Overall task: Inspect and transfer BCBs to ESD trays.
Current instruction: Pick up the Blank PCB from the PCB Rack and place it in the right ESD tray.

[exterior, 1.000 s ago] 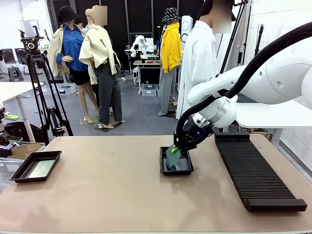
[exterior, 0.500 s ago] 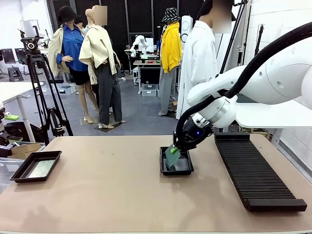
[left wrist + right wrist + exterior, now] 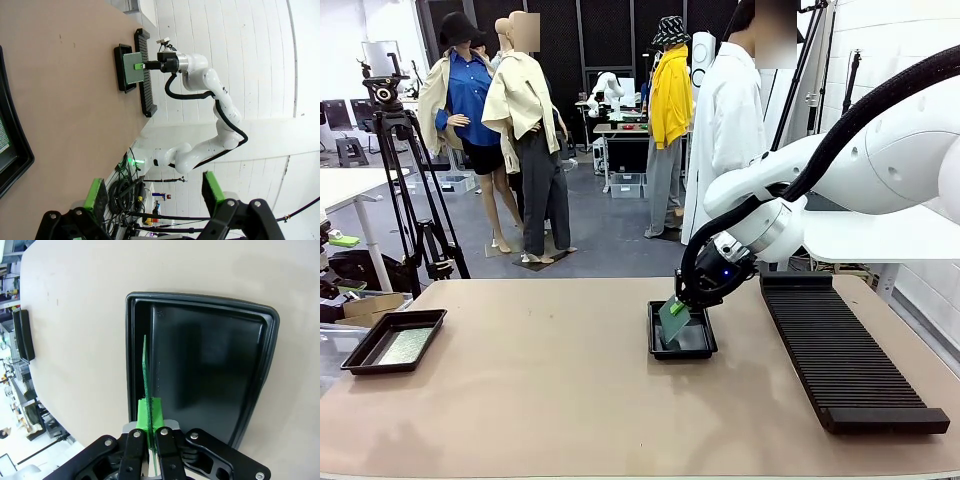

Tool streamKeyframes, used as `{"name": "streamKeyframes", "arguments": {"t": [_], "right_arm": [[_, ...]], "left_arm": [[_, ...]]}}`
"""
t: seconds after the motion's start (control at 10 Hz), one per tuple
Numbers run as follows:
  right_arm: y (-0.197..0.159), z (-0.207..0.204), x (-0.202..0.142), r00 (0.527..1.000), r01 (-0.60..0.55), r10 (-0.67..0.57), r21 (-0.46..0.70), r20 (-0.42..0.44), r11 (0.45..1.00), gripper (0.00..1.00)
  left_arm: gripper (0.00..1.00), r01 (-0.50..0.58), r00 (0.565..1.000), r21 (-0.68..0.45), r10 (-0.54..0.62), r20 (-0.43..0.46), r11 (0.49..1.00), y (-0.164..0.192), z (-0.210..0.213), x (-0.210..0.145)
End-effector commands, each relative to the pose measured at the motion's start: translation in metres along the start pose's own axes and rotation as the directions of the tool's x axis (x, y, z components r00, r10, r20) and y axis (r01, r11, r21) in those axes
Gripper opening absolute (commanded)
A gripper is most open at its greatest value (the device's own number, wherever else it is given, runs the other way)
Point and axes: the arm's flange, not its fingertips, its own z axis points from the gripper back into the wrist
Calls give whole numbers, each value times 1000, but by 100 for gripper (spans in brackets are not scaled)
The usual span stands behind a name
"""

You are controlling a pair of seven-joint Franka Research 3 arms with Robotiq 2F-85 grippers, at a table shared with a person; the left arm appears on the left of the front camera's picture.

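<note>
As seen from the front: right gripper [image 3: 690,303] clamped on a tilted BCB [image 3: 673,320], over the middle ESD tray [image 3: 682,356]. Left wrist view — left gripper [image 3: 155,192], fingers apart, empty. Right wrist view — BCB edge-on, beside one long tray wall, pads together on it.

- The left tray [image 3: 432,328] sits at the table's [image 3: 570,400] left edge, with a board [image 3: 402,346] lying in it.
- The middle tray [image 3: 698,345] sits right of the middle.
- A second board [image 3: 674,318] hangs tilted over it, in the right gripper [image 3: 685,308].
- The rack [image 3: 840,355] lies right of that tray.
</note>
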Motion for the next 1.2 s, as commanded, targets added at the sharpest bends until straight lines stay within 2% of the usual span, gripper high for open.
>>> {"name": "streamKeyframes", "arguments": {"t": [0.0, 0.7, 0.8, 1.0, 1.1], "right_arm": [[-1, 0, 0, 1000, 4, -4, -1, 1, 1000, 0], [0, 0, 0, 1000, 0, 0, 0, 0, 1000, 0], [-4, -3, 4, 1000, 12, -11, -20, 22, 1000, 0], [-7, -11, 9, 999, 36, -34, -48, 39, 998, 8], [-7, -11, 11, 998, 48, -46, -53, 45, 997, 18]], "left_arm": [[100, 2, 1000, -1, -2, 1, 1000, -1, 1, 0], [100, 2, 1000, -1, -2, 1, 1000, -1, 1, 0], [100, 2, 1000, -1, -2, 1, 1000, -1, 1, 0], [100, 2, 1000, -1, -2, 1, 1000, -1, 1, 0], [100, 2, 1000, -1, -2, 1, 1000, -1, 1, 0]]}}
